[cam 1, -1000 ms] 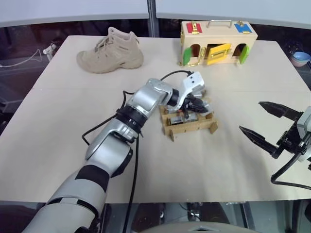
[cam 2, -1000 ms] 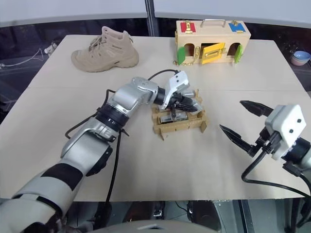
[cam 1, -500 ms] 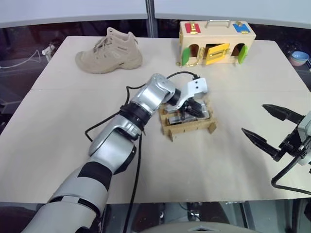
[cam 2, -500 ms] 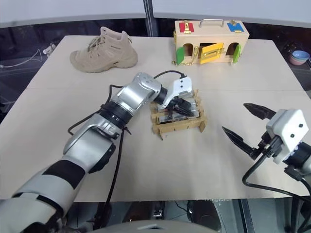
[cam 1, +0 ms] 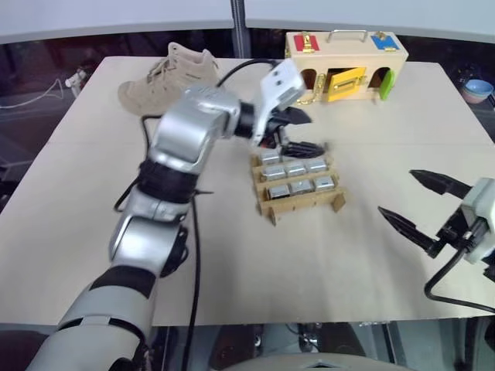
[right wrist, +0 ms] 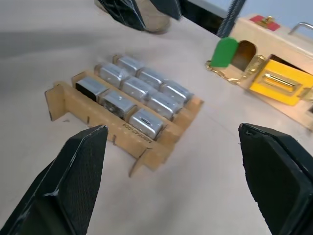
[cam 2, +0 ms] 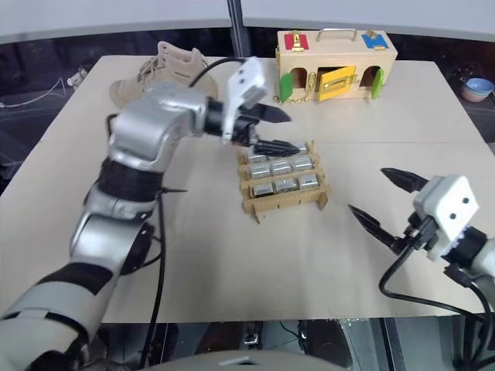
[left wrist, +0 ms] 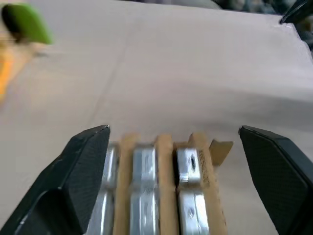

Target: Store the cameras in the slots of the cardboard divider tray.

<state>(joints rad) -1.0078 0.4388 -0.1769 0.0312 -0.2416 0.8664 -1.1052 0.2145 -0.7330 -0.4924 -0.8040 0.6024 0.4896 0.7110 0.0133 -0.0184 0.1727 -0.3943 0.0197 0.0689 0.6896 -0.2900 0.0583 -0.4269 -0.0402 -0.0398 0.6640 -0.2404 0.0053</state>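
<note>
The cardboard divider tray (cam 1: pixel 298 203) sits mid-table with several silver-grey cameras (cam 1: pixel 295 168) lying in its slots, in three rows. My left gripper (cam 1: pixel 302 131) hovers open just above the tray's far edge, nothing between its black fingers (left wrist: pixel 80 174). In the left wrist view the cameras (left wrist: pixel 144 166) lie between cardboard strips (left wrist: pixel 164 161) below the spread fingers. My right gripper (cam 1: pixel 398 193) stands open and empty to the right of the tray, apart from it. The right wrist view looks across at the tray (right wrist: pixel 146 142) and its cameras (right wrist: pixel 137 88).
A tan boot (cam 1: pixel 166 77) lies at the far left of the table. A wooden latch box (cam 1: pixel 344 58) with coloured doors stands at the far edge, right of centre. A blue bowl (cam 1: pixel 478 91) sits beyond the table's right edge.
My left gripper was shut down in the tray; it has opened and lifted up and back towards the far left, leaving the cameras in the slots. The right gripper has stayed put.
</note>
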